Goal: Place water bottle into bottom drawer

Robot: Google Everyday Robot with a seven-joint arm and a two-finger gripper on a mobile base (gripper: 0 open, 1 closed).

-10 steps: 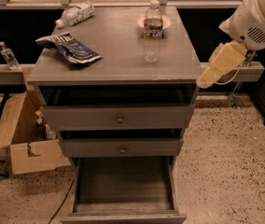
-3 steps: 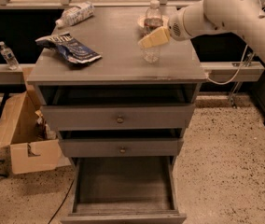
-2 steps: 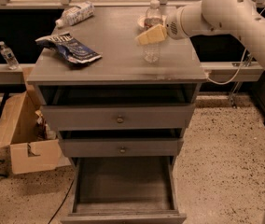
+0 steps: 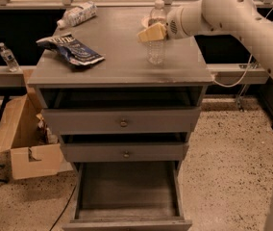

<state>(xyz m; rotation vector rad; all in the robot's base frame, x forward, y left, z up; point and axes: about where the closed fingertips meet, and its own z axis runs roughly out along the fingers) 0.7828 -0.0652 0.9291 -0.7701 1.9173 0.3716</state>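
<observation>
The water bottle (image 4: 156,49), clear ribbed plastic with a white cap, stands upright on the grey cabinet top (image 4: 117,64), right of centre. My gripper (image 4: 152,33), tan and on a white arm that reaches in from the right, is at the bottle's upper body and hides its label band. The bottom drawer (image 4: 127,189) is pulled open at the foot of the cabinet, and its bare grey inside holds nothing.
A bottle with a white label (image 4: 77,14) lies at the back left of the top. A blue snack bag (image 4: 71,49) lies at the left. Two shallower knobbed drawers (image 4: 123,123) stand slightly open. A cardboard box (image 4: 22,146) and a small bottle (image 4: 7,57) are to the left.
My arm has swung in from the right of the cabinet to the water bottle. Over the last second the gripper has shifted slightly left against the bottle. The bottle still stands in place.
</observation>
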